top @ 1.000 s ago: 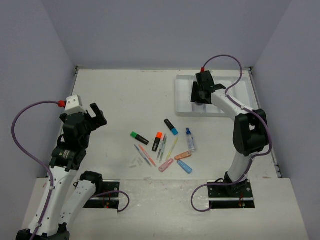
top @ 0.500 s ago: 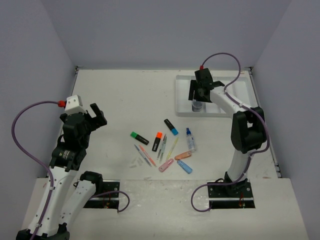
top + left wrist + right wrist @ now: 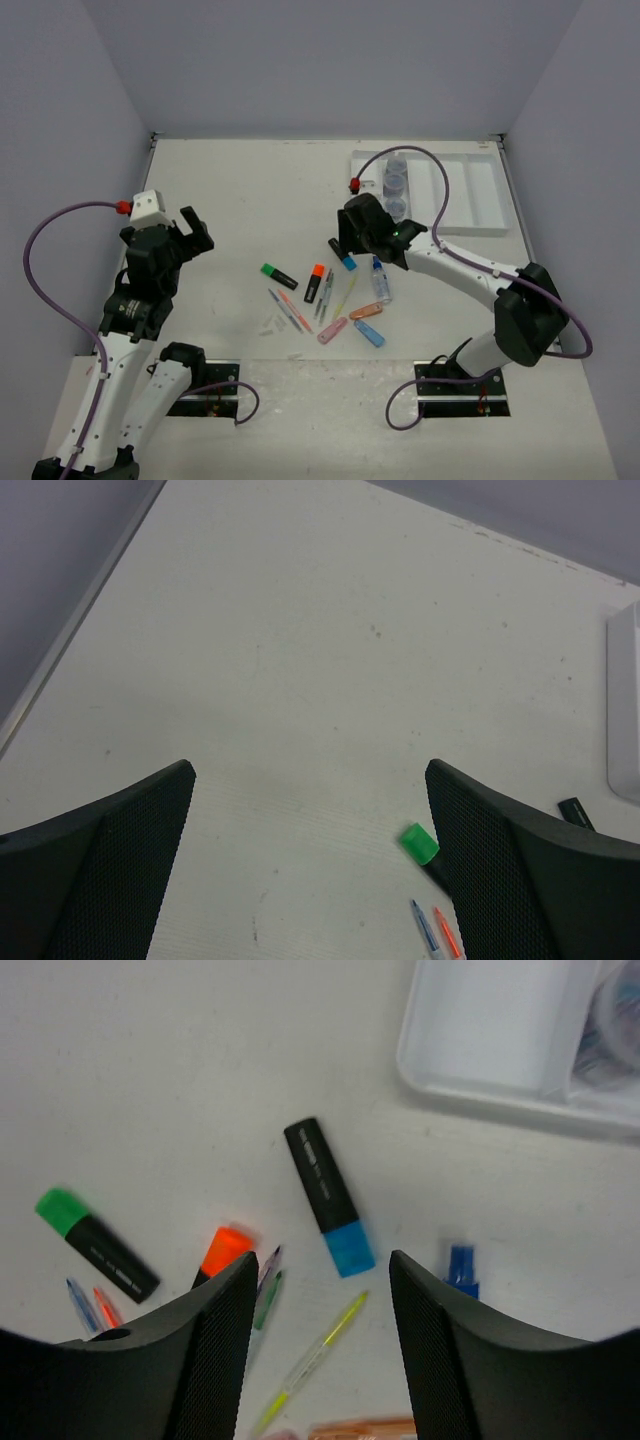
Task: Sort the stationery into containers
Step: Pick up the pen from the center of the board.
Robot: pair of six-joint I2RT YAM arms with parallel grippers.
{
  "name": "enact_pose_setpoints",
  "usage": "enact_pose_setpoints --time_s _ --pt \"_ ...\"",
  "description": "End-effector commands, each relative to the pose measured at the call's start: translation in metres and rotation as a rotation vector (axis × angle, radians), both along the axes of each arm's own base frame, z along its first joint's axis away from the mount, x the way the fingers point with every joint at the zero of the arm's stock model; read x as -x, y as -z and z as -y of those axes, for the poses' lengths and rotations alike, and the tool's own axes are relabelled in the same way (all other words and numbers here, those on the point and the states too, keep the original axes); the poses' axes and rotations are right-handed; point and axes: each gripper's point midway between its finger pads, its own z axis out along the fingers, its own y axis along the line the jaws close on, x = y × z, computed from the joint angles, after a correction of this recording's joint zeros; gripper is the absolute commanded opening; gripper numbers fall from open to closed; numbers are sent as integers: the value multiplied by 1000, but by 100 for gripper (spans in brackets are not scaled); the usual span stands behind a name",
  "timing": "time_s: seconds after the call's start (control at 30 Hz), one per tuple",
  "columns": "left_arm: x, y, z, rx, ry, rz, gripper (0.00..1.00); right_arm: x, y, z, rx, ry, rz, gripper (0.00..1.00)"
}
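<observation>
The white divided tray (image 3: 470,195) lies at the back right and holds three grey-blue jars (image 3: 396,186) in its second compartment from the left. My right gripper (image 3: 346,240) is open and empty, hovering over the blue-capped highlighter (image 3: 343,255), which shows between its fingers in the right wrist view (image 3: 328,1197). Orange-capped (image 3: 315,283) and green-capped (image 3: 279,276) highlighters, thin pens (image 3: 291,311), a yellow pen (image 3: 346,294), the blue-capped bottle (image 3: 381,279) and capsule pieces (image 3: 367,312) lie in a cluster on the table. My left gripper (image 3: 192,230) is open and empty at the left, apart from the cluster.
The left wrist view shows the green cap (image 3: 418,843) beside the right finger, two pen tips (image 3: 432,932) and the tray's edge (image 3: 625,710). The right wrist view shows the tray corner (image 3: 480,1030). Grey walls enclose the table.
My right gripper has left the tray, with a jar now standing there, and swung left and nearer to hover over the blue-capped highlighter. The left arm has not moved.
</observation>
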Motion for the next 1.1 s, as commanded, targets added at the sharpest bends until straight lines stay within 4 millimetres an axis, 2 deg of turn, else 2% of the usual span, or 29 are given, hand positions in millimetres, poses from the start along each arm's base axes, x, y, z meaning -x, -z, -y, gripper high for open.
enact_pose_setpoints --time_s 0.0,0.03,0.1,0.17,0.4,0.47,0.57,1.07 --pt "-4 -9 -1 5 -5 37 100 16 15 -12 -118 112 -1 50" --pt "-3 -10 -1 7 -2 41 100 22 21 -15 -139 119 -24 47" --pt "-3 -10 2 9 11 41 100 33 36 -18 -169 166 -95 27" --pt "-3 -9 3 12 19 41 100 44 51 -13 -105 209 -116 21" --pt "-5 -8 13 25 72 39 100 70 67 -12 24 273 -147 19" --pt "-6 -8 15 27 86 41 100 77 72 -17 24 260 -162 24" --pt "-5 -10 18 30 100 49 100 86 77 -21 31 260 -179 25" --pt "-1 -15 24 33 132 72 100 98 105 -19 115 297 -243 24"
